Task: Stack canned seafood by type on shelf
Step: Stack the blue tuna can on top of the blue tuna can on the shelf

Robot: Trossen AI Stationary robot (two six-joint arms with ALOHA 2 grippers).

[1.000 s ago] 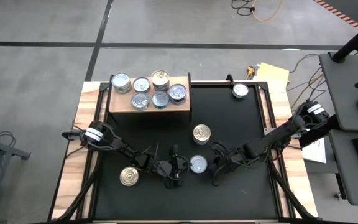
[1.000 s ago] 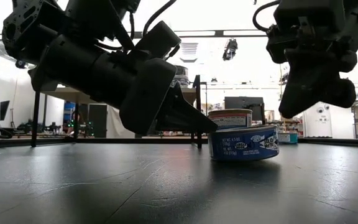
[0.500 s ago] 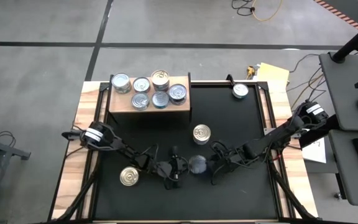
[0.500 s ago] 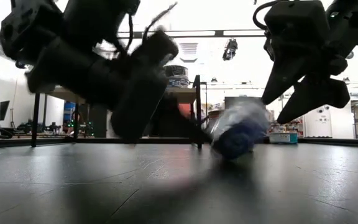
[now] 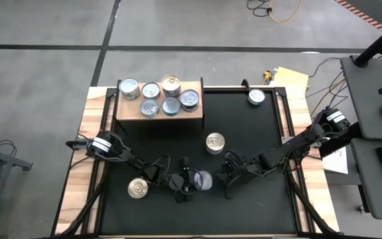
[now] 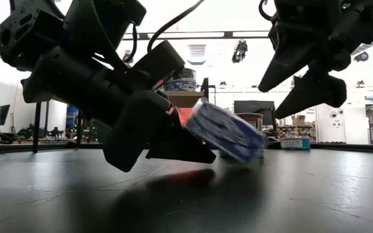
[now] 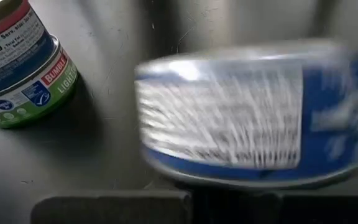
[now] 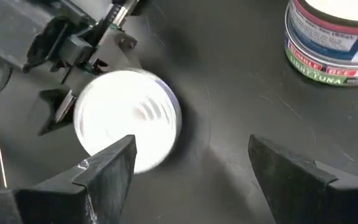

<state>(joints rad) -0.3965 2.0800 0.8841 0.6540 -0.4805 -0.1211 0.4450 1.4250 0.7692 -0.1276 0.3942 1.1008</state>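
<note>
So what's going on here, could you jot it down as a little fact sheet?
Shelf: wooden shelf at the table's far left, six tins on top, one of them gold-topped
Loose tins: one at the far right corner, two stacked mid-table, one near left
Tipped tin: blue-labelled tin tilted on the table against the left pincer
Left pincer: shut, touching the tipped tin
Right pincer: open, holding nothing, just above the table

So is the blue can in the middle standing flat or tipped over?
Tipped. In the low view the blue can leans on its edge against the left gripper, one side raised.
</note>
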